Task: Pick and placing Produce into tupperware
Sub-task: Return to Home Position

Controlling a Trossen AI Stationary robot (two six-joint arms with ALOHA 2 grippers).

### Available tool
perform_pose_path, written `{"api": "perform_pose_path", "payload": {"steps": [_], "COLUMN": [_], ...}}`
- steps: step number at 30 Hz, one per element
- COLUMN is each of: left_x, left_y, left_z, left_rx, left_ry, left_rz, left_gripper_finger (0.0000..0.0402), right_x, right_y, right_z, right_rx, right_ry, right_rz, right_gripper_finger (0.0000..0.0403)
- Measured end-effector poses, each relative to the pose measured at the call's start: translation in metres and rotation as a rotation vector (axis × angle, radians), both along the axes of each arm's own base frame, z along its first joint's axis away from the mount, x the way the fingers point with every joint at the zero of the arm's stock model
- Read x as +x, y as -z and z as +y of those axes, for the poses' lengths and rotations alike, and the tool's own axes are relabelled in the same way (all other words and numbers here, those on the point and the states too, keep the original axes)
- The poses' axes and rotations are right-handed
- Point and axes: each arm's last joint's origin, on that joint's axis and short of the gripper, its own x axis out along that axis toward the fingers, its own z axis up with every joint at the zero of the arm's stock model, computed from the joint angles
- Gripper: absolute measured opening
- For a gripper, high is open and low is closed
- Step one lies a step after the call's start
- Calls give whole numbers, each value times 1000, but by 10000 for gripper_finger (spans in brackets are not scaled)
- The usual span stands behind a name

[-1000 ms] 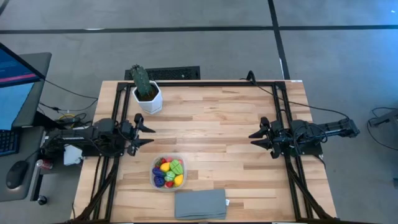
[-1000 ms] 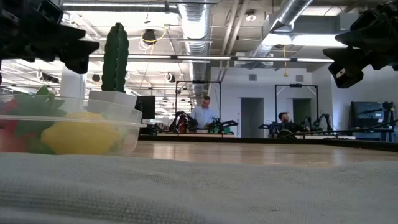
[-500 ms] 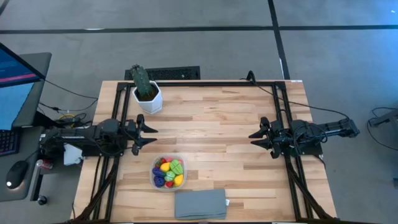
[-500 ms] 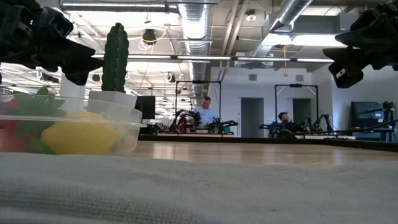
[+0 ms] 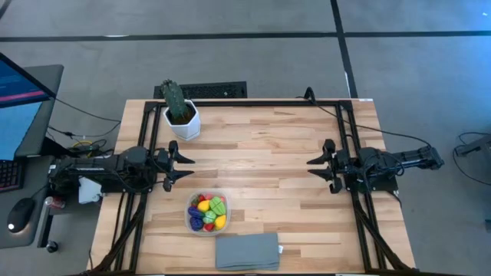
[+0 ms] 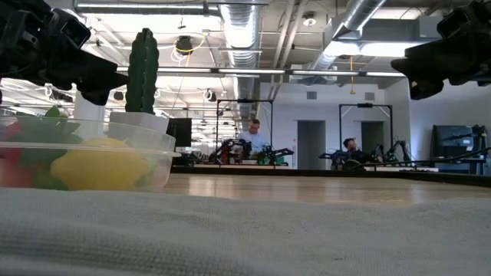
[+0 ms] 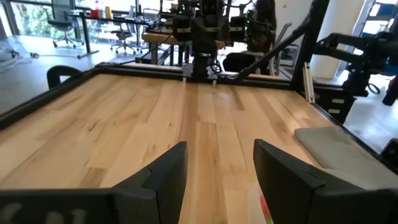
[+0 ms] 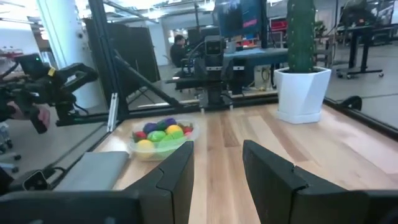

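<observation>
The clear tupperware (image 5: 207, 213) sits near the table's front, left of centre, and holds several small pieces of produce (image 5: 209, 211) in yellow, green, red and purple. It also shows in the right wrist view (image 8: 160, 140) and the low view (image 6: 84, 157). My left gripper (image 5: 188, 167) hovers level at the table's left side, beyond the tupperware, open with nothing between its fingers (image 7: 221, 146). My right gripper (image 5: 313, 165) hovers level at the right side, pointing toward the left arm. It is open by a narrower gap and holds nothing (image 8: 217, 144).
A tall green cactus in a white pot (image 5: 180, 113) stands at the far left of the table. A folded grey cloth (image 5: 247, 251) lies at the front edge, just past the tupperware. Black frame rails (image 5: 349, 146) run along the table's sides. Bare wood (image 5: 261, 165) lies between the grippers.
My left gripper has edged a little toward the table's middle and dipped slightly. My right gripper has rolled about its own pointing line while staying in place. Neither gap has changed. The tupperware and produce have not moved.
</observation>
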Motion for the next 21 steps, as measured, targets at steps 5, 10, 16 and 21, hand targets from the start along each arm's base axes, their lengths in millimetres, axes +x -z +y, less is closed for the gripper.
{"api": "perform_pose_path", "payload": {"steps": [5, 10, 16, 21], "left_x": [0, 0, 0, 0], "left_y": [0, 0, 0, 0], "left_z": [0, 0, 0, 0], "left_rx": [20, 43, 43, 43], "left_ry": [1, 1, 1, 0], "left_rz": [0, 0, -1, -1], "left_gripper_finger": [174, 174, 174, 174], "right_x": [0, 0, 0, 0], "right_y": [0, 0, -2, -2], "right_z": [0, -1, -7, -9], "right_rx": [-22, -48, 66, 60], "right_ry": [8, 20, 140, 161], "right_rz": [-4, -6, -16, -16], "right_gripper_finger": [159, 159, 157, 157]}}
